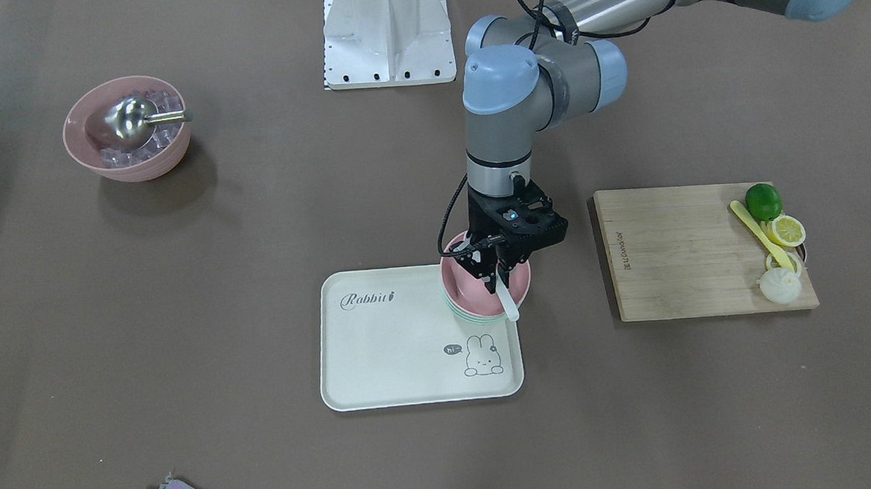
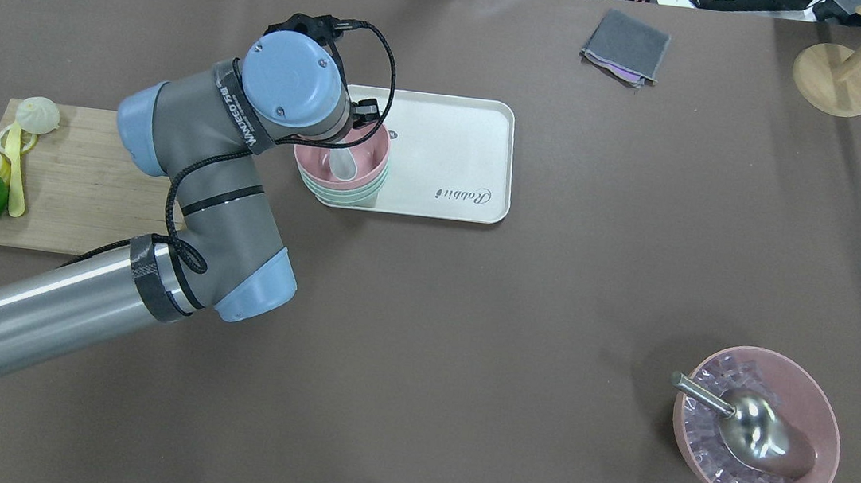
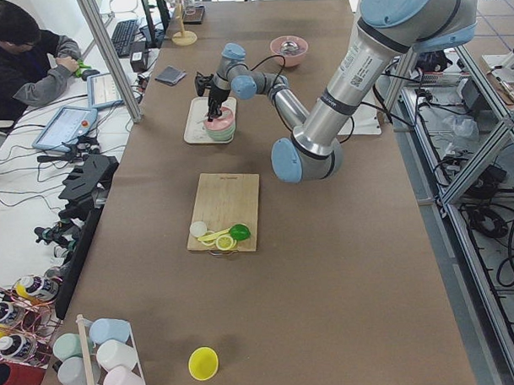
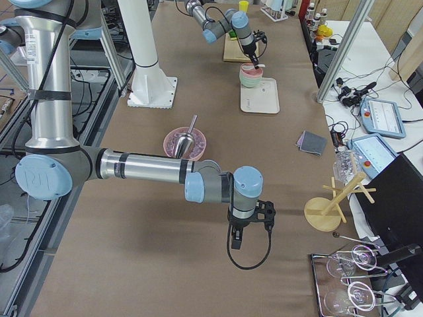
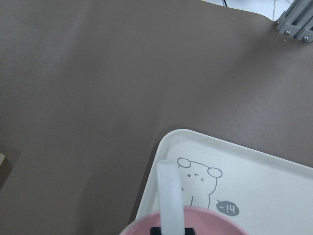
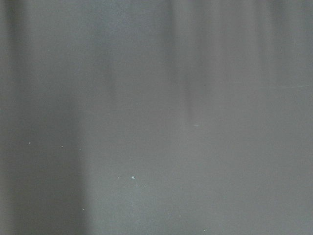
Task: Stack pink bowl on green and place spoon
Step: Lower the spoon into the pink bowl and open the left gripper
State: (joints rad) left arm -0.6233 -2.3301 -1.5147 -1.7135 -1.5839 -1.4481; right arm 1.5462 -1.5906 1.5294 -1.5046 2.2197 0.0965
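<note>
While clamped in the left gripper [image 1: 497, 277], treat the spoon [image 1: 509, 304] as light, stiff, smooth plastic, apt to pivot or slip between narrow pads. Jaws nearly together on the flat white handle, partway along it. Handle end out past the rim, over the tray [image 1: 381, 352]; scoop end down inside the pink bowl [image 1: 461, 284]. Cannot tell whether scoop and bowl floor touch. Pink bowl nested in the green bowl [image 1: 477, 319], at the tray corner nearest the board [image 1: 674, 254]. Grip on the handle's side edges, not its flat faces. Seat the scoop before letting go, and open squarely to avoid a flick. Avoid side loads: judged a hard, light stack, easily shoved. Right gripper [image 4: 236, 239] well apart from the tray, seen from the side only; cannot tell how far open.
</note>
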